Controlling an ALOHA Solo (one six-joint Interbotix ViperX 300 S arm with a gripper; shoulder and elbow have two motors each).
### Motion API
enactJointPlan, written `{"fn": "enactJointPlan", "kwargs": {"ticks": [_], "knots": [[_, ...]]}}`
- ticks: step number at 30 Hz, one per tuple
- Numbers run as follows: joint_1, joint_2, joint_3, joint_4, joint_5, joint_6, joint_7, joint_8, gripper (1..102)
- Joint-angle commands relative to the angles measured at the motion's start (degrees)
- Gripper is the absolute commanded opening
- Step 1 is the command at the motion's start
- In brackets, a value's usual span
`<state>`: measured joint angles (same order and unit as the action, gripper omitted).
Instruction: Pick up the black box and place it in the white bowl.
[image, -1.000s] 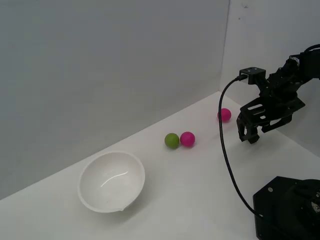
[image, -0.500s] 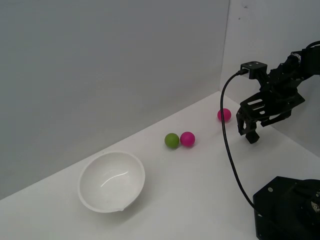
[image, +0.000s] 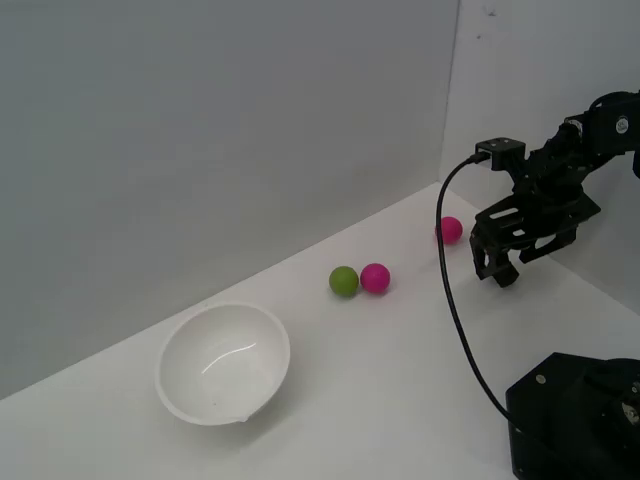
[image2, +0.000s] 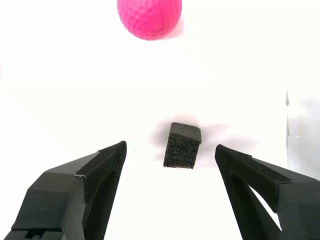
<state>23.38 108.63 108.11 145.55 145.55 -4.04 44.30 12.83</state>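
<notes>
On the white surface (image2: 60, 90), the black box (image2: 182, 145) sits upright, its longer side vertical, between the 2 spread, empty fingers (image2: 90, 185) of the pincer (image2: 170, 165).

black box (image2: 183, 145) hidden behind tool (image: 497, 270) in exterior view, pink ball (image2: 149, 18) cropped

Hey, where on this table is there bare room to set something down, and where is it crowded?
Bare: between white bowl and green ball; also nearer the camera than the balls. Crowded: around the open gripper, black box and far pink ball.

arm (image: 545, 190) slightly lower than before
</notes>
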Motion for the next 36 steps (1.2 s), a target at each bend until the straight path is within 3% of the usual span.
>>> {"fn": "enactJointPlan", "kwargs": {"ticks": [1, 14, 16, 19, 23, 31, 36], "knots": [[0.9, -0.2, 0.3, -0.7, -0.9, 0.1, 0.5, 0.3, 100], [1.2, -3.6, -3.1, -0.7, -0.9, 0.4, -1.0, 0.7, 97], [1.2, -3.7, -3.3, -0.8, -1.0, 0.4, -1.0, 0.8, 89], [1.3, -3.8, -3.4, -0.7, -0.9, 0.4, -1.0, 1.1, 65], [1.3, -4.1, -3.6, -0.7, -0.8, 0.4, -1.0, 1.1, 49], [1.3, -3.7, -3.2, -0.8, -1.0, 0.4, -1.0, 1.2, 3], [1.3, -3.3, -2.7, -0.8, -1.0, 0.4, -0.9, 1.1, 3]]}}
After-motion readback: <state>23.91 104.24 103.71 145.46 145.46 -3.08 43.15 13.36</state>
